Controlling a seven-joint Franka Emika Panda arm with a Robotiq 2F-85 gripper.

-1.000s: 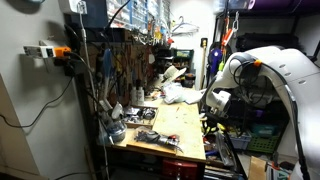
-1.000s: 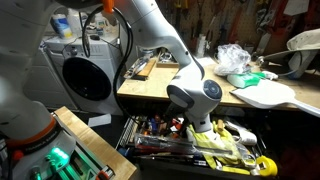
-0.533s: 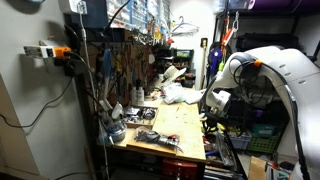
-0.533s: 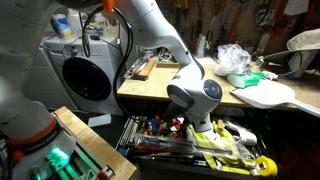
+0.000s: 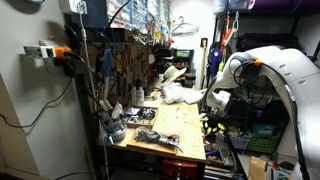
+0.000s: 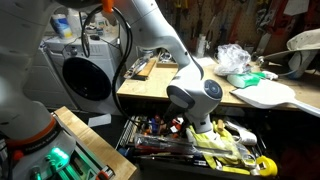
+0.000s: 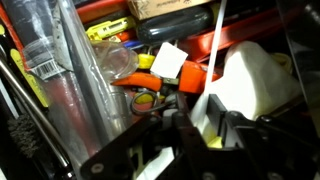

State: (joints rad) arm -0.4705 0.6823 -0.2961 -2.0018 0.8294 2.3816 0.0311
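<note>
Where tools (image 6: 160, 128) fill drawer (image 6: 128, 135), cluttered workbench (image 5: 185, 120)

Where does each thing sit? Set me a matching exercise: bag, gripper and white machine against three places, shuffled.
Things:
1. bag
2. gripper
3. white machine

Places:
A. beside the bench
B. down in the open drawer
C. on the bench

Pairs: 1-C, 2-B, 3-A
</note>
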